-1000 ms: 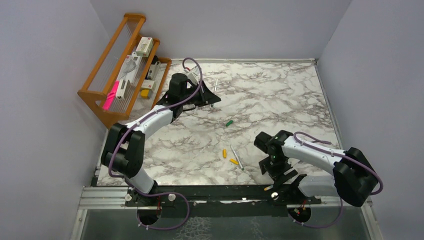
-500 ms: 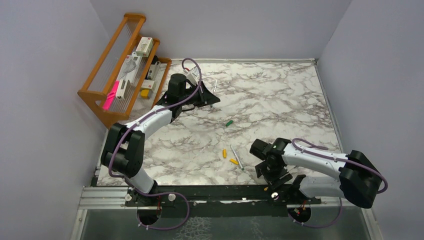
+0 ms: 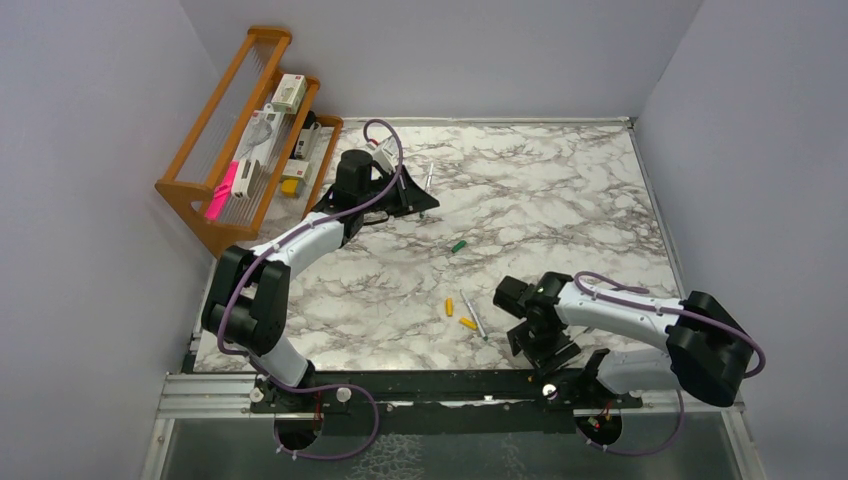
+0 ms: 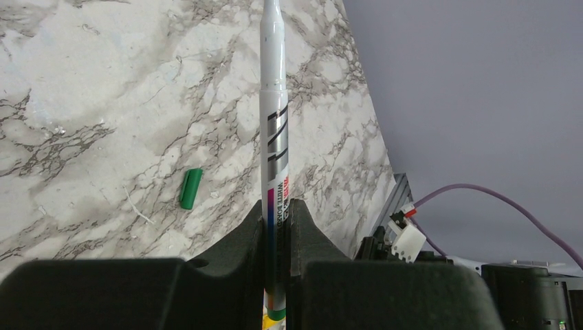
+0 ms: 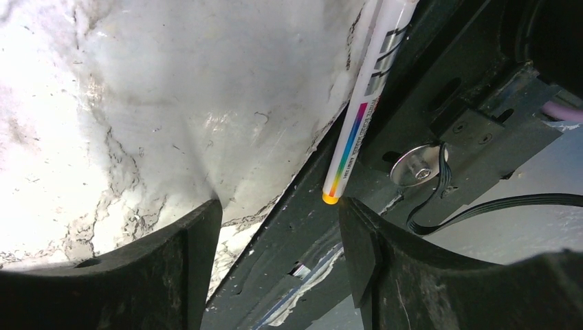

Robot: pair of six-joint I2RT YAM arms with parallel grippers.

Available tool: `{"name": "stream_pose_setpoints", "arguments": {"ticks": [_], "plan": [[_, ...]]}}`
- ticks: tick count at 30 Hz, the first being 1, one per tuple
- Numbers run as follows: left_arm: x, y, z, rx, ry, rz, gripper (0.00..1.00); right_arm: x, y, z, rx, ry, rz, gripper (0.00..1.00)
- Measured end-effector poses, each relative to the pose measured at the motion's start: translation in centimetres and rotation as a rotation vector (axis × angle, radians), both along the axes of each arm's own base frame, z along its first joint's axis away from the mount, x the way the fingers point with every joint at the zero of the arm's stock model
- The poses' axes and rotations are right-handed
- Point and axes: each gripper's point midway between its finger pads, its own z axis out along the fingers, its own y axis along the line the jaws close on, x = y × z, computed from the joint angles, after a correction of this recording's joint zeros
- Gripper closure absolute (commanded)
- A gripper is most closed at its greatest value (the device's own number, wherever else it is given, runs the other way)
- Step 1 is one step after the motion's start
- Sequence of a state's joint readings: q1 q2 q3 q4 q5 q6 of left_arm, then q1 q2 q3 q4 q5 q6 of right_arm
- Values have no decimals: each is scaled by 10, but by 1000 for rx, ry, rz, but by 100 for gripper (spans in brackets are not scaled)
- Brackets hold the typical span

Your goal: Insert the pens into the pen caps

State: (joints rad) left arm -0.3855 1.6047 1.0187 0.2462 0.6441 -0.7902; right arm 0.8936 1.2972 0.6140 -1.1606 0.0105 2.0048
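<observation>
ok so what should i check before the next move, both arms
1. Left gripper clamped on grey pen: ok.
2. Green cap lying free, in the left wrist view: ok.
3. Right gripper open: ok.
4. Orange-ended pen centred between the right gripper's fingers: not ok, it lies ahead, its end by one fingertip.
5. Yellow caps and third pen apart from both arms: ok.
6. Grey pen's writing tip pointing outward: cannot tell.
</observation>
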Motion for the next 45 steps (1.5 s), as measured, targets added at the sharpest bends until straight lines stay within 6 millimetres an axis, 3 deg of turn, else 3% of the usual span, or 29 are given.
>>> {"name": "stream_pose_setpoints", "arguments": {"ticks": [32,45], "plan": [[-6,-1,-5,-9,16,-17,100,-3,7,-4,-13,-126,140,31],[-6,-1,-4,-11,19,-19,100,11,12,-3,11,-208,147,40]]}}
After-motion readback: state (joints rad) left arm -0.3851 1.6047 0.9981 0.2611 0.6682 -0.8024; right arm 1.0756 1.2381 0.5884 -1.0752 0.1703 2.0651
